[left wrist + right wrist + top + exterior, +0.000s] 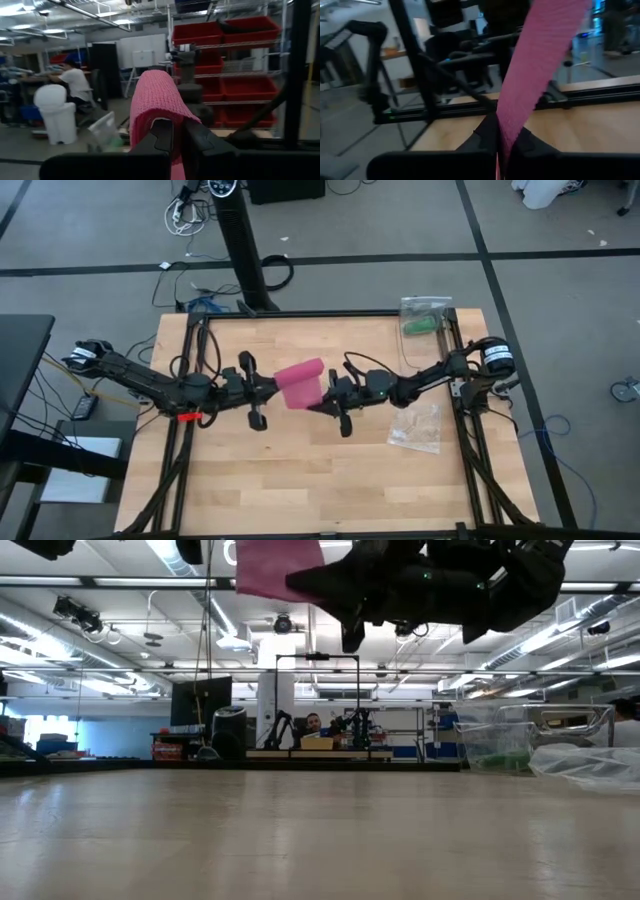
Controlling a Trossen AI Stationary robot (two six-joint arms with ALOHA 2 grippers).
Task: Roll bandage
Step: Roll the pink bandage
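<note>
The magenta-pink bandage [300, 383] is held in the air over the middle of the table, between my two grippers. My left gripper [274, 388] is shut on its left side and my right gripper [323, 400] is shut on its right side. In the low view the bandage [276, 568] shows at the top, well clear of the tabletop, with the dark right gripper [350, 600] beside it. In the left wrist view the band [155, 100] arches over above the fingers. In the right wrist view it [540, 55] runs as a flat strip away from the fingers. My left gripper pinches the band's near part [172, 117] between its two fingers, coming level from the table's left. The band curves up and over beyond the fingers, lifted clear of the table. My right gripper pinches one end of the strip [501, 131] between its two fingers, coming roughly level from the table's right. The strip runs straight and flat away from the fingers, lifted clear of the table.
A clear crinkly plastic bag [417, 425] lies on the table to the right, below my right arm; it also shows in the low view [590, 762]. A second clear bag with a green roll [422, 323] lies at the far right corner.
</note>
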